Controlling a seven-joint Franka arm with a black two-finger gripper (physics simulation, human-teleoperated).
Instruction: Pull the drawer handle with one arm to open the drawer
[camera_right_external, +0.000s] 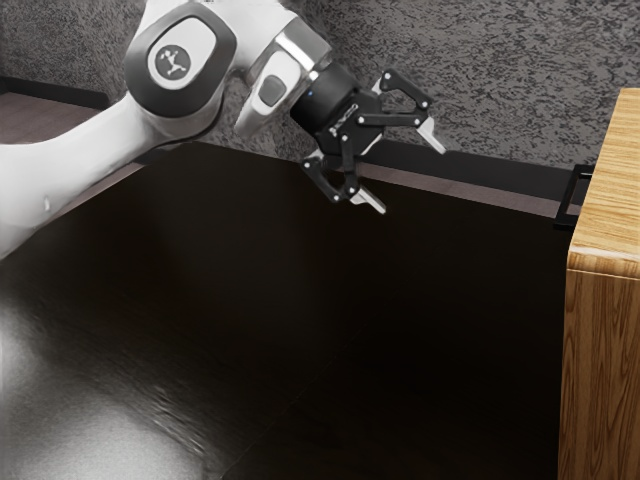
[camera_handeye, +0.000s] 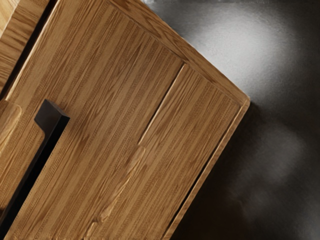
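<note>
Well apart from the drawer handle (camera_right_external: 574, 196), the fingers (camera_right_external: 372, 202) hang spread wide, holding nothing.

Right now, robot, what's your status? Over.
End effector open, in the air, short of the cabinet. Handle untouched. Only table between.

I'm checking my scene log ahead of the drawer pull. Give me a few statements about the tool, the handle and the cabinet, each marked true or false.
The black two-finger tool is open. True.
The tool grips the black bar handle. False: it hangs apart from it, toward the exterior view's left.
The light wooden cabinet stands at the exterior view's right edge. True.
The table top is white. False: it is dark and glossy.
</note>
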